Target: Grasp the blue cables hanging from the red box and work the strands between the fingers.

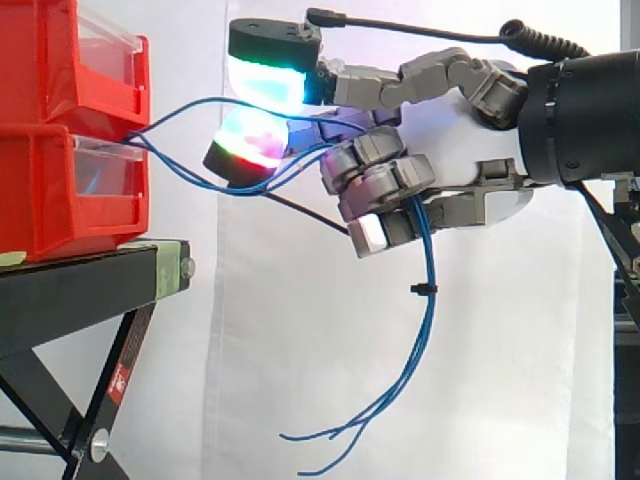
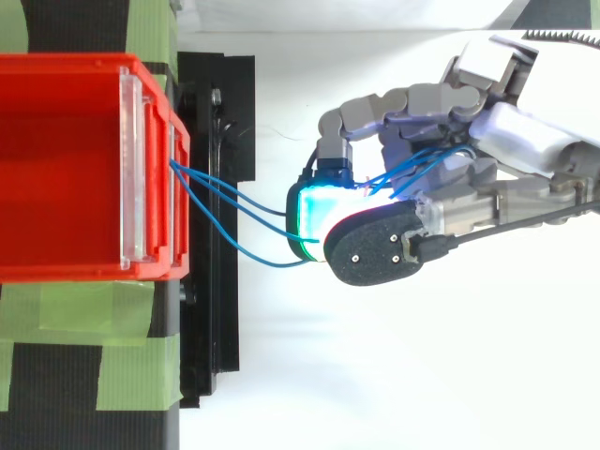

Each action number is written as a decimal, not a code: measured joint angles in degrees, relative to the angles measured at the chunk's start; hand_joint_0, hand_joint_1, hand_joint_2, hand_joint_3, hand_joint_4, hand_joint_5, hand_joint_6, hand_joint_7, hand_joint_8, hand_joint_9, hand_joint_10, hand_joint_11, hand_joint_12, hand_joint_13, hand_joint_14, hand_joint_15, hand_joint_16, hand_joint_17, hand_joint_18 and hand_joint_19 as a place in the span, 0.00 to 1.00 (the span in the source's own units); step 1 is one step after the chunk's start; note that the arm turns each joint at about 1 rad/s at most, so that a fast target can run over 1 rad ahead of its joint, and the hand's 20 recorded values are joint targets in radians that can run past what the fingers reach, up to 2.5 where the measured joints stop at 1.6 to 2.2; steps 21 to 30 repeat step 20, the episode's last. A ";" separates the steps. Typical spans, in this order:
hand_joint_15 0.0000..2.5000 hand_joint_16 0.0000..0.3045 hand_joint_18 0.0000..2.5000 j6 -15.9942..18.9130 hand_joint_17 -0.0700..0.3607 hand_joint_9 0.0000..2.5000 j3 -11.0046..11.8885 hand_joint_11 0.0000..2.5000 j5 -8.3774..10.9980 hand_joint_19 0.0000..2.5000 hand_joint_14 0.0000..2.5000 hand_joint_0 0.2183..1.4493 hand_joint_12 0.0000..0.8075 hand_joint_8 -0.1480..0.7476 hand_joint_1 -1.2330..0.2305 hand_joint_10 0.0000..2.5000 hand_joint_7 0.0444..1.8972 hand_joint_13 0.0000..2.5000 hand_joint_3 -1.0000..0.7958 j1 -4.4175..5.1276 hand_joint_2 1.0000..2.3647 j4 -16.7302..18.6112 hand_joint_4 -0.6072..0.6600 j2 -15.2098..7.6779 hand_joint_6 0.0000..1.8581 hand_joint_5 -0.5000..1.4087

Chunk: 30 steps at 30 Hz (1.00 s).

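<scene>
Grey robot hand (image 1: 400,185), beside the red plastic bins (image 1: 70,190), curled round thin blue cables (image 1: 428,280); roll strands gently, without tugging them taut.

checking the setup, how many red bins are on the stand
2, stacked: the upper bin sits on the lower bin, which rests on the black stand. More may be hidden past the left edge.

Light level: bright and even in both views.
Curtain (image 1: 260,350): nearly blown white, with faint grey folds.
Glow: fingertips (image 1: 268,82) of the hand (image 1: 450,150) shine cyan, green, red and white.
Glare: pale sheen on the clear fronts of the red bins (image 1: 60,190).
Shadows: soft, darkest under the black stand (image 1: 80,290).
Contrast: blue cables (image 1: 428,300) read dark against the curtain.
</scene>
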 measured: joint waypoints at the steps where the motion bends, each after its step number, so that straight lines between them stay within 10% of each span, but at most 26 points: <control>1: 0.63 0.19 0.51 0.00 0.46 0.26 0.00 0.97 -0.03 0.33 1.00 0.54 0.63 0.63 0.30 1.00 0.67 0.40 0.42 0.00 0.02 0.00 0.42 0.00 0.27 0.52; 30: 0.63 0.19 0.51 0.00 0.46 0.26 0.00 0.97 -0.01 0.33 1.00 0.54 0.63 0.63 0.30 1.00 0.68 0.40 0.42 0.02 0.02 0.00 0.42 0.01 0.27 0.52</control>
